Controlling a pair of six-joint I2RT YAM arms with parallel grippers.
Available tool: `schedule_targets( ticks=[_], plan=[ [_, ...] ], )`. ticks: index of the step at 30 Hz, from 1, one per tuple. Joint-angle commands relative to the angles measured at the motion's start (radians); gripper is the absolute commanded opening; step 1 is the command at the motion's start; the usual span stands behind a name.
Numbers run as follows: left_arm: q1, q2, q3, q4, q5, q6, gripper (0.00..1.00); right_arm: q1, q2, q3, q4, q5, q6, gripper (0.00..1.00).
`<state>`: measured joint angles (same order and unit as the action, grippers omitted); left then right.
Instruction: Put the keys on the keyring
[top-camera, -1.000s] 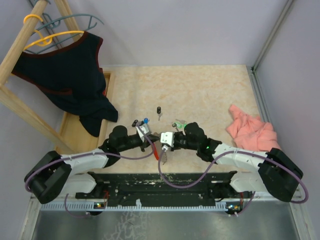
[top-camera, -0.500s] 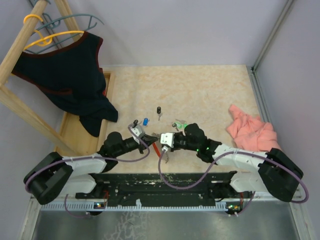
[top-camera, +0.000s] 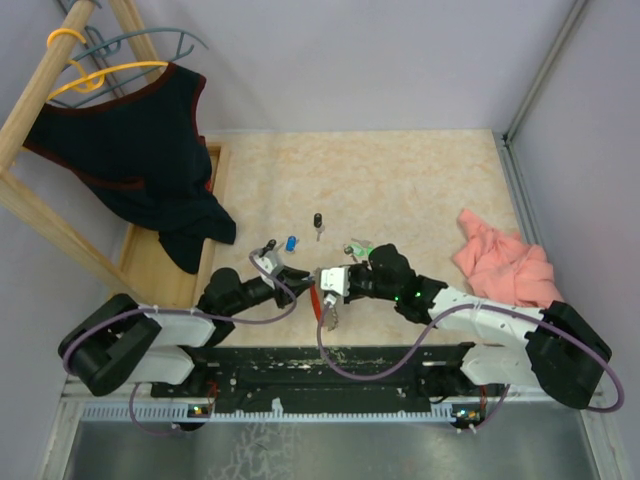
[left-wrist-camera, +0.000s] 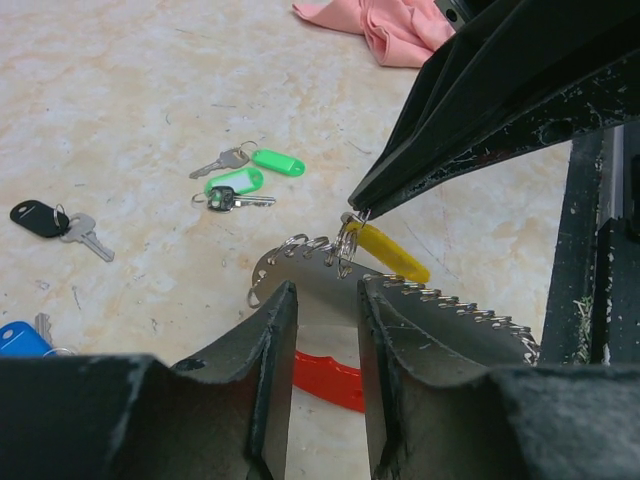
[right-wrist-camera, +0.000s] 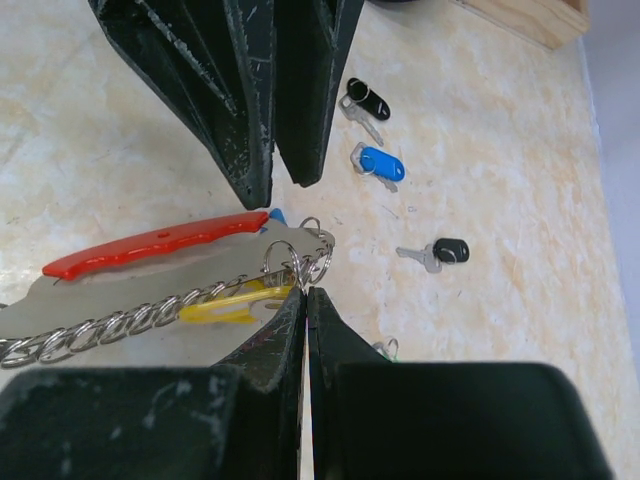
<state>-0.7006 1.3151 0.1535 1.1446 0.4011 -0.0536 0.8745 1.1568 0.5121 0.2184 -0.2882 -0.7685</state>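
Beige marbled tabletop (top-camera: 400, 180), scattered keys (top-camera: 318, 221) — grey walls (top-camera: 350, 60), pink cloth (top-camera: 500, 262), black garment (top-camera: 120, 130)

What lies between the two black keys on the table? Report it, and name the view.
The blue key, lying between one black key and the other; the right wrist view shows it best.

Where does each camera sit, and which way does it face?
Top external: above and behind the bases, looking down at the beige table; both arms show.
Left wrist: on the left arm, facing rightward between its open jaws at the elongated red-and-grey keyring.
Right wrist: on the right arm, facing leftward over its shut jaws pinching the yellow-tagged metal key.
Shared: both wrist views show keyring and key.
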Motion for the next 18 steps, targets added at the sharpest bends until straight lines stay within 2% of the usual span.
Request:
schedule_targets(
  ticks=[1, 9, 18],
  plan=[
    [0.01, 0.004, 0.024, 0.021, 0.074, 0.013, 0.39, 0.003, -0.031, 0.085, 0.002, -0.025, -0.048, 0.0],
    [0.01, 0.014, 0.117, -0.167, 0.181, 0.124, 0.44, 0.003, -0.019, 0.115, -0.047, -0.051, -0.1, 0.0],
    [0.012, 0.046, 0.196, -0.301, 0.23, 0.271, 0.37, 0.004, -0.024, 0.124, -0.056, -0.069, -0.12, 0.0]
  ],
)
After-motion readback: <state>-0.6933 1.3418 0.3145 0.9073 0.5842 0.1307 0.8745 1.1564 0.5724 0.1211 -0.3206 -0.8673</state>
